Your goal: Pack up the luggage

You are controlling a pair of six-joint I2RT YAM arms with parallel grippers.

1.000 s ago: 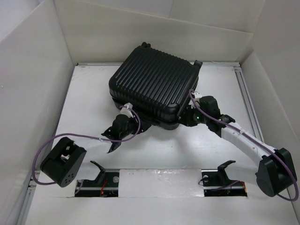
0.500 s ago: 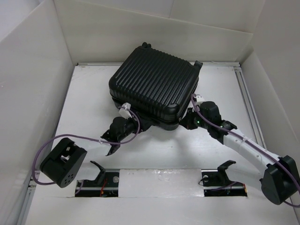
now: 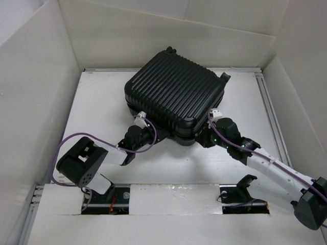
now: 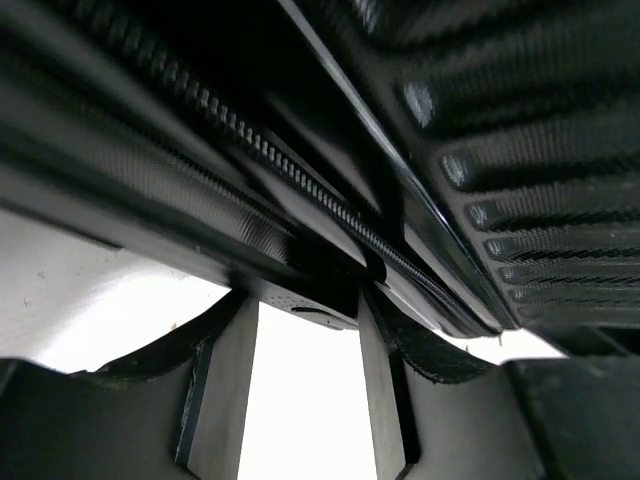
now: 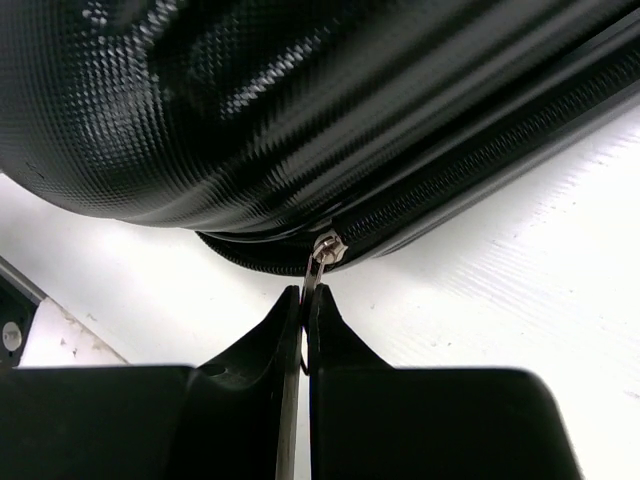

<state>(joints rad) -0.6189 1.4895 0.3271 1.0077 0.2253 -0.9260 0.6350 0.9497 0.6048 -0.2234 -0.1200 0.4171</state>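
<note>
The black ribbed luggage (image 3: 173, 97) lies flat, lid down, in the middle of the table, turned at an angle. My right gripper (image 3: 203, 138) is at its near right corner. In the right wrist view it (image 5: 305, 300) is shut on the silver zipper pull (image 5: 322, 258), which hangs from the zip seam (image 5: 470, 170). My left gripper (image 3: 149, 135) is at the near left edge. In the left wrist view it (image 4: 305, 335) is partly open, its fingers (image 4: 215, 385) a little apart with white table between them, tips against the lower shell rim (image 4: 300, 298) under the zip (image 4: 300, 180).
White walls enclose the table (image 3: 97, 112) on three sides. A metal rail (image 3: 269, 109) runs along the right edge. Two black hooked holders (image 3: 108, 186) (image 3: 245, 182) stand at the near edge above the arm bases.
The luggage has slid right and turned slightly clockwise. My right gripper has moved a little nearer along the seam with the zipper pull. My left arm has shifted slightly right against the near edge.
</note>
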